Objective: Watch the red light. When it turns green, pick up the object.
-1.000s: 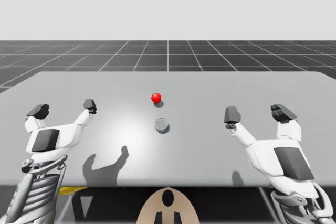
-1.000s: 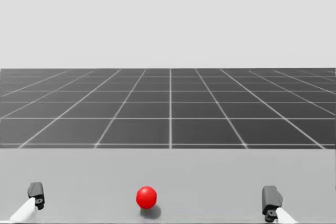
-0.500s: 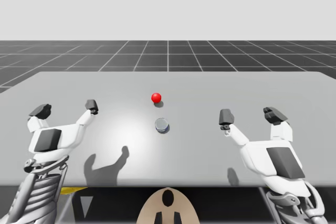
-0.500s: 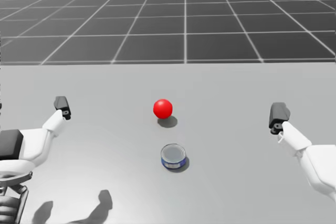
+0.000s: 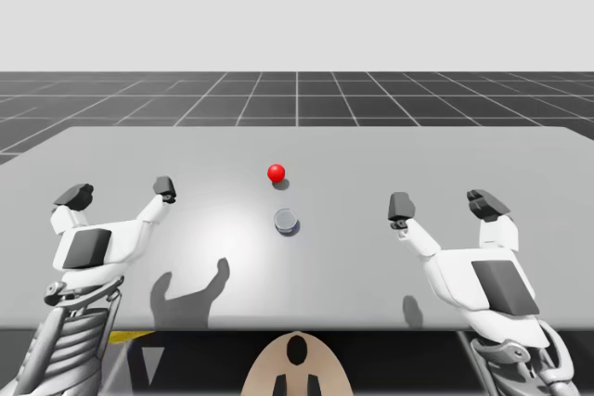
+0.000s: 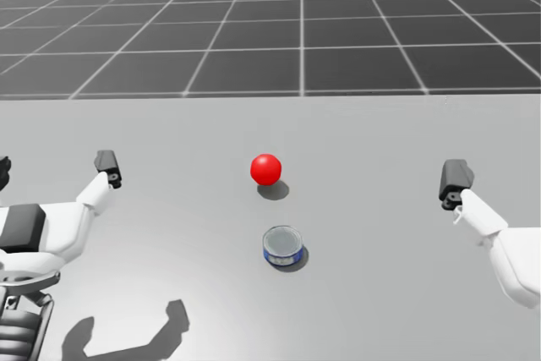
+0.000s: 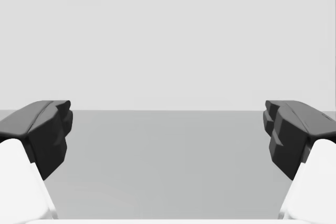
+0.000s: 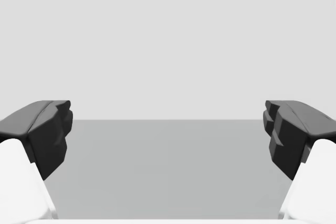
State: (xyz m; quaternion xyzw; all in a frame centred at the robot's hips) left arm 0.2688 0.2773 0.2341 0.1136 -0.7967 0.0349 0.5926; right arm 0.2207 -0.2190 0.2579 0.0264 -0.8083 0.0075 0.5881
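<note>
The light [image 5: 276, 172] is a red ball resting on the grey counter [image 5: 390, 150], just above the middle of the high view. Just below it in the frame, close by but not touching, stands the object: a small round can [image 5: 286, 222] with a silvery top. The head view shows that its side is blue. The left fingers [image 5: 164, 188] hover at the left of the high view, spread wide apart with nothing between them, well apart from the can. The right fingers [image 5: 401, 206] hang at the right of the frame, likewise spread wide and holding nothing. Each wrist view shows its own two dark fingers far apart, with bare counter ahead of them. The can lies roughly midway between the two arms. The left arm's dark shadow falls on the counter at the lower left of the high view.
</note>
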